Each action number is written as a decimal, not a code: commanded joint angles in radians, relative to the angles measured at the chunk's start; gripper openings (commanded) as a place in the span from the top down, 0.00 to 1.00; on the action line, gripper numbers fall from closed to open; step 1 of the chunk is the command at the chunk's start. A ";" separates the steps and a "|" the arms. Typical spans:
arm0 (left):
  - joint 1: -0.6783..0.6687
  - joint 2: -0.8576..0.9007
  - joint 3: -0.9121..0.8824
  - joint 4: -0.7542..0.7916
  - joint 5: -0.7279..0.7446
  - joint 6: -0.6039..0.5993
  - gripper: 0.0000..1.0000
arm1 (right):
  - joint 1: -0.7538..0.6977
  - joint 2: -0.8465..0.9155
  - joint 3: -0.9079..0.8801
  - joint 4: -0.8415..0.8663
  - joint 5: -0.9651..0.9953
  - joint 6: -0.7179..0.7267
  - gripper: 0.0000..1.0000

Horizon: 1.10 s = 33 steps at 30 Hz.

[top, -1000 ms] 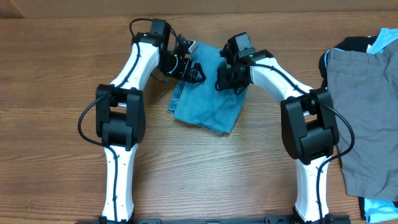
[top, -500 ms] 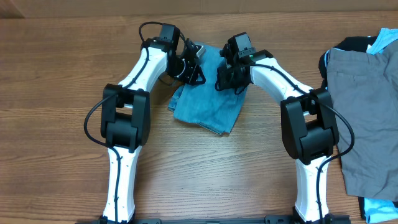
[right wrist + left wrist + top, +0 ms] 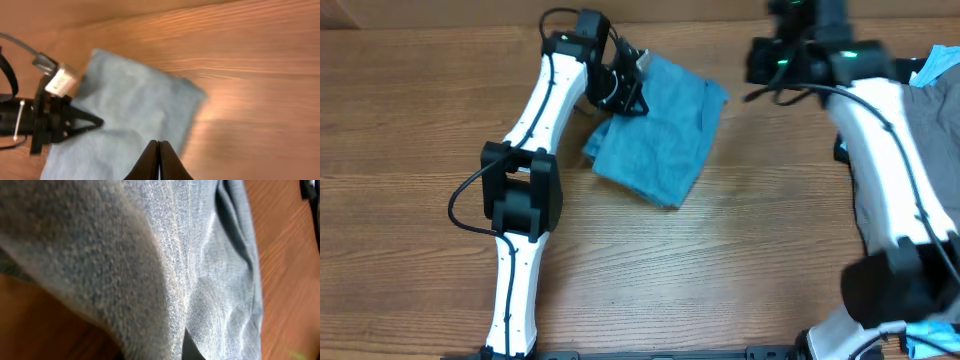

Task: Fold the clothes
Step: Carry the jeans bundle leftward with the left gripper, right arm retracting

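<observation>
1. The folded jeans (image 3: 660, 135) lie on the tabletop (image 3: 420, 150) toward its far side. Their long axis runs far to near, with the far end leaning right.
2. The left gripper (image 3: 625, 92) is clamped on the middle of the jeans' left edge, and denim fills its camera.
3. The right gripper (image 3: 159, 146) is closed and empty, above and to the right of the jeans, clear of them.
4. The left arm is nearer, so it probably moves the jeans next.
5. Grey trousers (image 3: 940, 140) lie at the right edge.

Surface: wooden desk (image 3: 400, 120) | Colour: warm mid-brown | Grain: ran left to right in the overhead view
</observation>
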 commanded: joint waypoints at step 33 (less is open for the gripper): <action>0.678 -0.014 0.202 -0.388 0.140 0.146 0.96 | -0.170 0.004 0.000 -0.127 0.039 0.006 0.00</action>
